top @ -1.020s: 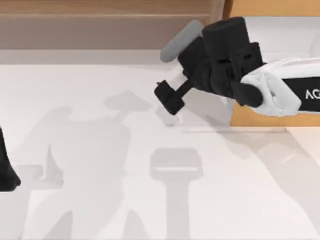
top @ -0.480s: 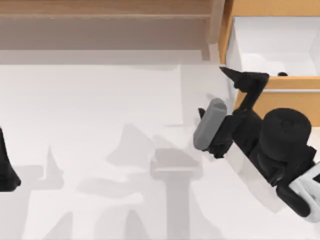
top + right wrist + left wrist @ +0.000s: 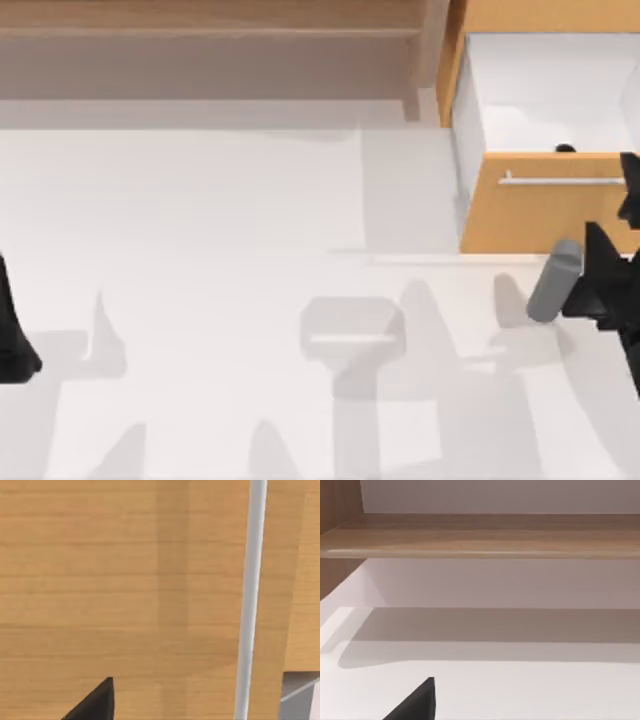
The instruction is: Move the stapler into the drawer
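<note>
1. Right arm sits at the far right edge of the top view; its black two-finger right gripper [image 3: 628, 205] is mostly cut off there, so no clue how its fingers stand.
2. A grey cylinder-shaped part of that arm [image 3: 555, 281] sticks out toward the left.
3. Left arm's parked at the left edge, just a black left gripper [image 3: 12, 340] poking in, low down.
</note>
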`<state>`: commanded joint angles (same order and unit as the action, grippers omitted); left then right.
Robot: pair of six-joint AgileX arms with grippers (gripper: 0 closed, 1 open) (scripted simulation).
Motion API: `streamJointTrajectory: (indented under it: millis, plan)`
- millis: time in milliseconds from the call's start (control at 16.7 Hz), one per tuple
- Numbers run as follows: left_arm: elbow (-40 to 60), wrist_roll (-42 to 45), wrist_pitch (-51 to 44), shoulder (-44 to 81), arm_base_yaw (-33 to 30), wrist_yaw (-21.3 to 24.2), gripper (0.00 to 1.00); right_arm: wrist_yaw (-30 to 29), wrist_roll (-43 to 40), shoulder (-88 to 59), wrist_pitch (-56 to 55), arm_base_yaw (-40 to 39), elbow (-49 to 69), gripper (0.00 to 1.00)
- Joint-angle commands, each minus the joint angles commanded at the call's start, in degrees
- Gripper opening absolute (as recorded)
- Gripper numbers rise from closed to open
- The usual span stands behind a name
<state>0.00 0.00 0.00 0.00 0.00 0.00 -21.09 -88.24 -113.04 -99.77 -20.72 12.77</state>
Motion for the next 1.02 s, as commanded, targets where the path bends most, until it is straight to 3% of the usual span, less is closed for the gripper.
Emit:
streamJointTrajectory:
  millis: [1020]
  plan:
    - [0.00,0.00,0.00,0.00,0.00,0.00,1.00,1.58,-0.87,-1.21,3.52,3.07,4.95,1.00]
